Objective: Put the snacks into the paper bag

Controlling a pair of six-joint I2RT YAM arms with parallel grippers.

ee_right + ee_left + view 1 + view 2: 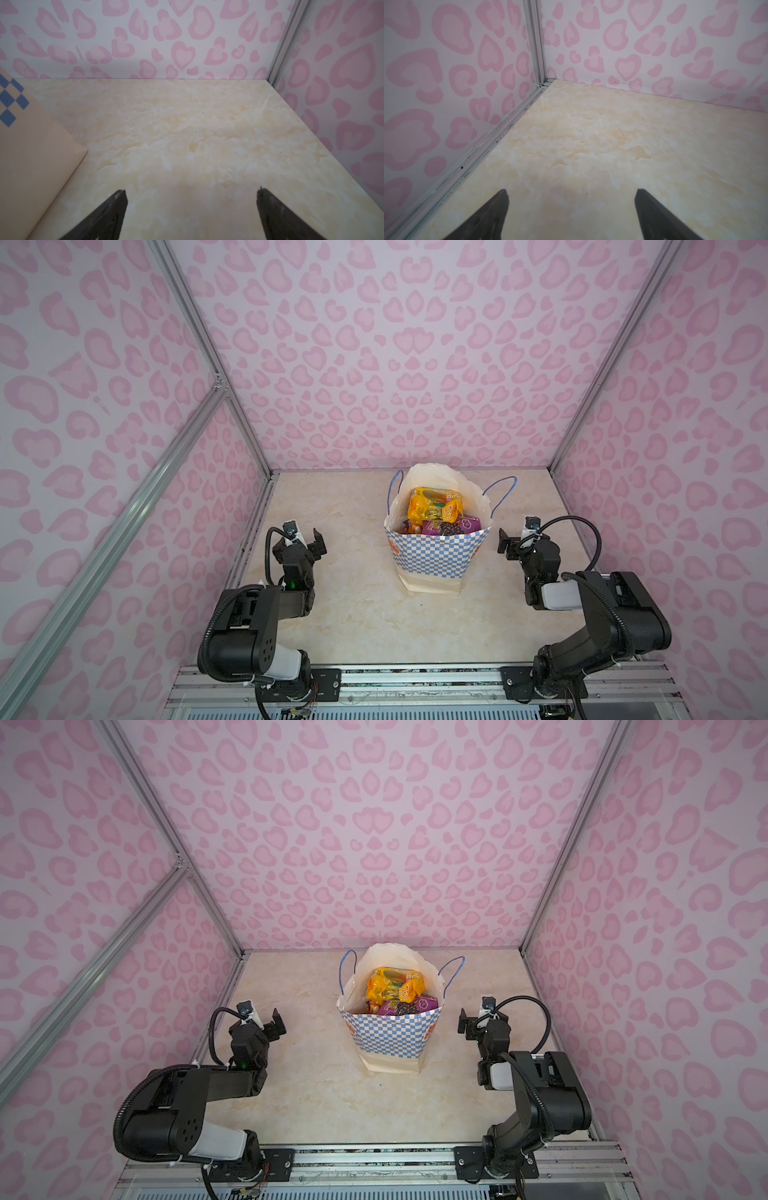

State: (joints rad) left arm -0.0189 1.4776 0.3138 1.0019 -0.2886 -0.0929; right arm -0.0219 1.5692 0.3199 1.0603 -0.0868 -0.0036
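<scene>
The paper bag [436, 562] [392, 1042] stands upright mid-table in both top views, blue-and-white checkered with a cream base and blue cord handles. Inside it lie the snacks: yellow-orange packets [432, 508] [388, 986] on top and a purple packet [455, 526] [411, 1006] beside them. My left gripper [305, 545] [266, 1027] [571, 191] hovers left of the bag, open and empty. On the bag's right, my right gripper [517, 545] [473, 1025] [191, 190] is open too, holding nothing. A corner of the bag [31, 155] shows in the right wrist view.
The marbled beige table [365, 622] is boxed in by pink heart-patterned walls [395, 364] on three sides, with metal frame posts [249, 423] at the corners. A metal rail [415, 676] carrying both arm bases runs along the front edge.
</scene>
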